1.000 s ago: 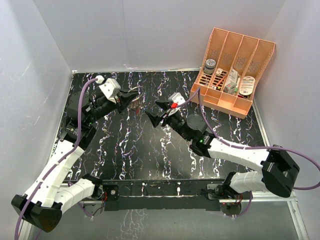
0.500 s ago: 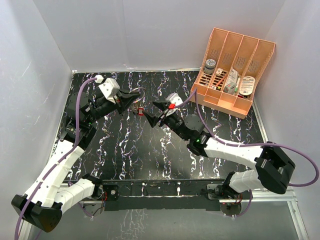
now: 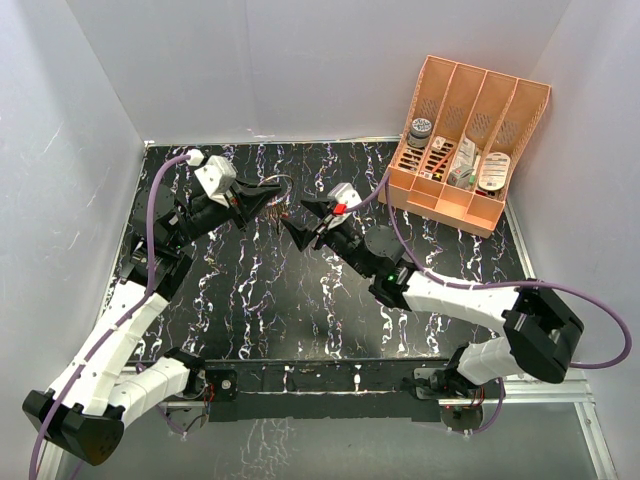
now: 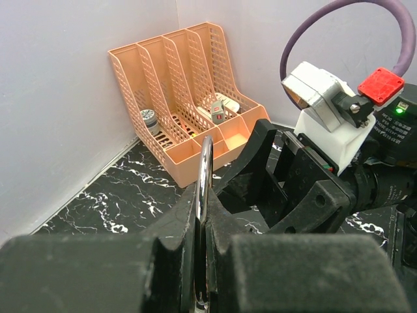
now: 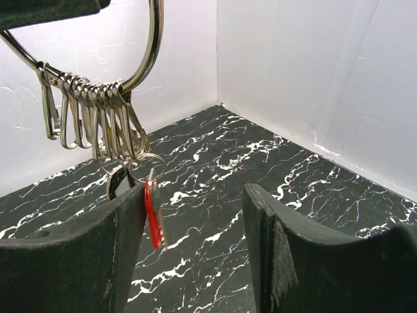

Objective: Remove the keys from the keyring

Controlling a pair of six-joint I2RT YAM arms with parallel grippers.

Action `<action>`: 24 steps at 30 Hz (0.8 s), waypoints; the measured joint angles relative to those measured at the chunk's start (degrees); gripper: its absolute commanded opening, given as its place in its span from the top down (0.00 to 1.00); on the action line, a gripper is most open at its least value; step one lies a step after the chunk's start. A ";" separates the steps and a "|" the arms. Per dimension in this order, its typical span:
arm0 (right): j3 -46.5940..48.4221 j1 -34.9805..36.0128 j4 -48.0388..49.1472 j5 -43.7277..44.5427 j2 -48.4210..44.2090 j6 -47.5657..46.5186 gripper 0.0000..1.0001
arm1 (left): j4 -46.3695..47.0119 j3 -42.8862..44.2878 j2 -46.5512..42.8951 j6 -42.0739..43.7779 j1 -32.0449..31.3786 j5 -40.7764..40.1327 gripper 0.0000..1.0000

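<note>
My left gripper (image 3: 266, 197) is shut on the keyring (image 4: 205, 168), a silver ring seen edge-on between its pads in the left wrist view. In the right wrist view the keyring (image 5: 155, 45) hangs from above with several silver metal loops (image 5: 91, 120) threaded on it. A small wire ring (image 5: 147, 165) carries a red-headed key (image 5: 152, 210), and a dark key (image 5: 117, 182) hangs behind my left finger. My right gripper (image 5: 195, 241) is open, its left finger (image 5: 124, 254) touching or just beside the red key. In the top view the right gripper (image 3: 300, 226) sits just right of the hanging keys (image 3: 285, 212).
An orange slotted organizer (image 3: 465, 140) with small items stands at the back right, also in the left wrist view (image 4: 179, 98). The tabletop (image 3: 300, 300) is black marble-patterned, with white walls on three sides. Purple cables loop off both arms.
My right gripper has moved a little left and away from the bases, closer to the hanging keys. The left gripper and the keyring have hardly moved.
</note>
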 measured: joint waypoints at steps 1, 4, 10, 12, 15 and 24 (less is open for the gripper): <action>0.13 0.00 0.07 0.00 0.15 0.02 0.44 | 0.22 -0.17 -0.11 -0.20 0.00 0.15 1.00; 0.28 0.00 0.42 0.22 0.63 0.00 0.45 | 0.50 -0.72 -0.48 -0.61 0.00 0.35 1.00; 0.57 0.00 0.59 0.44 0.87 0.00 0.46 | 2.01 -0.79 -0.63 -1.79 0.00 1.09 1.00; 0.87 0.00 0.63 0.42 1.09 0.04 0.47 | 2.40 -0.83 -0.68 -2.16 0.00 1.29 1.00; 1.22 0.00 0.61 0.37 1.51 0.15 0.50 | 3.17 -1.20 -0.81 -2.64 0.00 1.49 1.00; 1.66 0.00 0.79 0.15 2.27 0.20 0.72 | 4.35 -2.19 -0.92 -3.69 0.00 1.66 1.00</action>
